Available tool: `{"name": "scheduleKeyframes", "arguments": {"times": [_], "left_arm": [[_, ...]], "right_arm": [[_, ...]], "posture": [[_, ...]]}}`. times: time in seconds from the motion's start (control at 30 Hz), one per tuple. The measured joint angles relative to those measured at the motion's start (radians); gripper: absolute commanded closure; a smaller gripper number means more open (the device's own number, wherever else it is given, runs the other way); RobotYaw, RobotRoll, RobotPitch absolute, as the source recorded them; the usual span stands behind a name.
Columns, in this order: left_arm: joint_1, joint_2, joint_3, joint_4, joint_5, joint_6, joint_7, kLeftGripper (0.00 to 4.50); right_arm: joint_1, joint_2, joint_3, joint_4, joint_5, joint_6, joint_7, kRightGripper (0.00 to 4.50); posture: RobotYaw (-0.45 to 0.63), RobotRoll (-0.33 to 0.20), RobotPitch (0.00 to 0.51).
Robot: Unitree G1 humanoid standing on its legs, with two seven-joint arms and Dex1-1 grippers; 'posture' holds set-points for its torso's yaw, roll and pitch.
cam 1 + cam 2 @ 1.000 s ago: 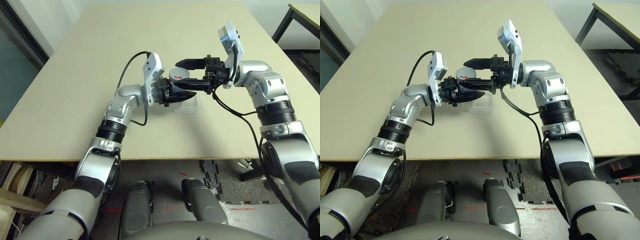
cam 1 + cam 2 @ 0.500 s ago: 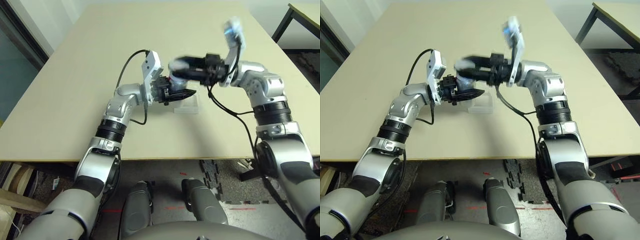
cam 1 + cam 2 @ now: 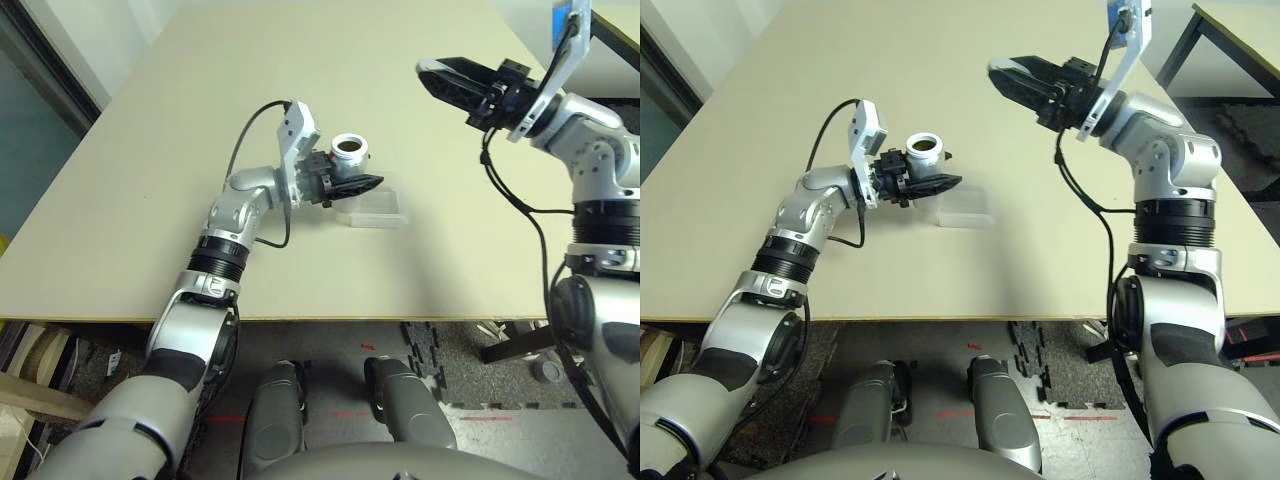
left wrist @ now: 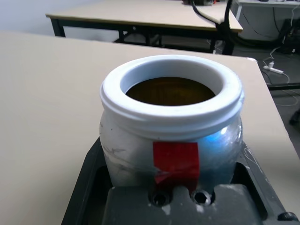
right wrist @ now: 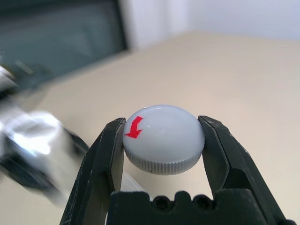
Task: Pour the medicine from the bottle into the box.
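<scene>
left arm: reaches forward over the table, wrist bent toward the right
left gripper (image 3: 352, 180): clamped on the bottle (image 3: 349, 151), held upright
right arm: raised at far right
right gripper (image 5: 161, 136): pinching the cap (image 5: 163, 138)

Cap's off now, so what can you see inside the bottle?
The bottle, held upright in the left claw, is open. Down its mouth shows a dark amber-brown interior, but no separate pills can be told, and the white wall hides how full it is.
</scene>
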Motion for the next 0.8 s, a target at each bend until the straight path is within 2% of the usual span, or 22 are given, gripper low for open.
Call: {"name": "scheduleKeyframes", "arguments": {"times": [0.43,0.6,0.8], "left_arm": [[-0.03,-0.004,0.009,0.074,0.015,-0.044,0.014,1.91],[-0.034,-0.004,0.01,0.081,0.018,-0.057,0.015,1.91],[-0.034,-0.002,0.013,0.103,0.023,-0.063,0.023,1.91]], "right_arm": [[0.148,-0.162,0.002,-0.036,-0.097,0.028,-0.093,1.92],[0.184,-0.176,0.017,-0.046,-0.103,0.057,-0.092,1.92],[0.218,-0.176,0.091,-0.059,-0.145,0.056,-0.073,1.92]], "posture": [[-0.29,0.0,0.127],[-0.28,0.0,0.126],[-0.27,0.0,0.123]]}}
